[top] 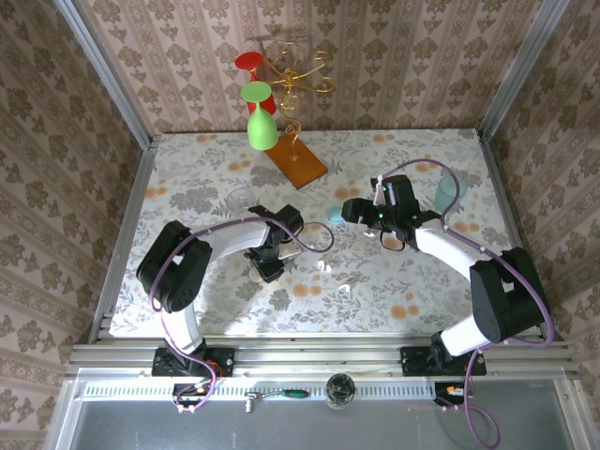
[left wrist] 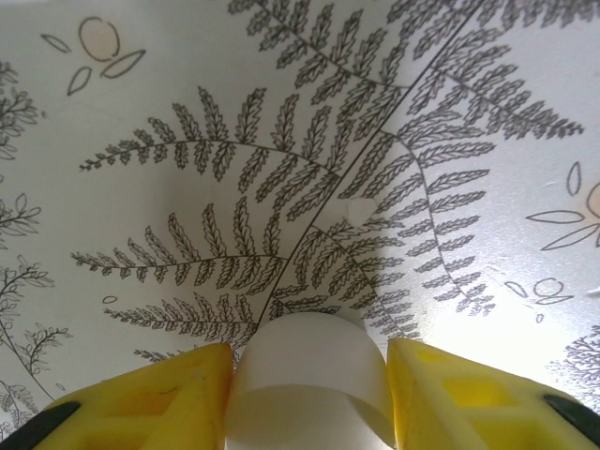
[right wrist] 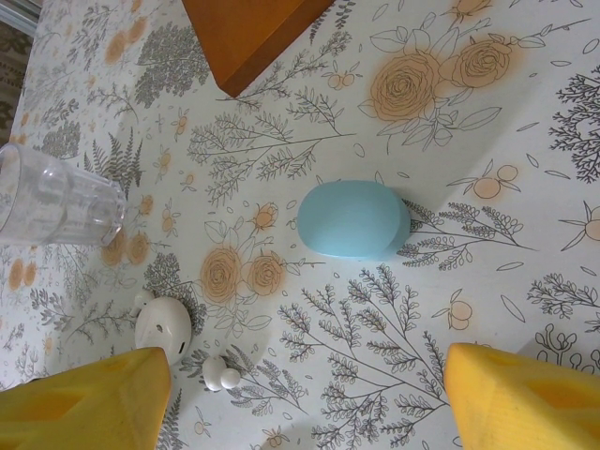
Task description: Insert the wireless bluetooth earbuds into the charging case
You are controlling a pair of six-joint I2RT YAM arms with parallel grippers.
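Looking down from above, the left gripper (top: 272,265) hangs low over the middle of the flowered table (top: 187,178), its arm curling in from the left. The right gripper (top: 350,212) points leftward, just beside the blue case (top: 334,216), which lies on the table. Between the two arms lie the white earbuds (top: 323,265), with another white piece (top: 345,288) a little nearer the bases. A clear glass (top: 241,199) stands beyond the left gripper and a teal cup (top: 448,192) stands behind the right arm. At the far side an orange wooden base (top: 298,159) carries a wire rack with a green goblet (top: 262,127) hung upside down.

From the left wrist, two yellow fingers (left wrist: 150,403) flank a white case (left wrist: 309,394). The jaws stand narrow, each side against it, so they hold it above a fern print. Whether it rests on the table I cannot tell.

From the right wrist, the jaws stand wide, with only printed table between them. The blue case (right wrist: 354,219) lies closed ahead of them, well apart from both fingers. Near the left finger (right wrist: 84,403) sits a white earbud (right wrist: 164,325) showing two dark dots, with a smaller white earbud (right wrist: 222,375) just beside it. The clear glass (right wrist: 56,197) is at the left edge and the wooden base (right wrist: 248,33) is at the top.
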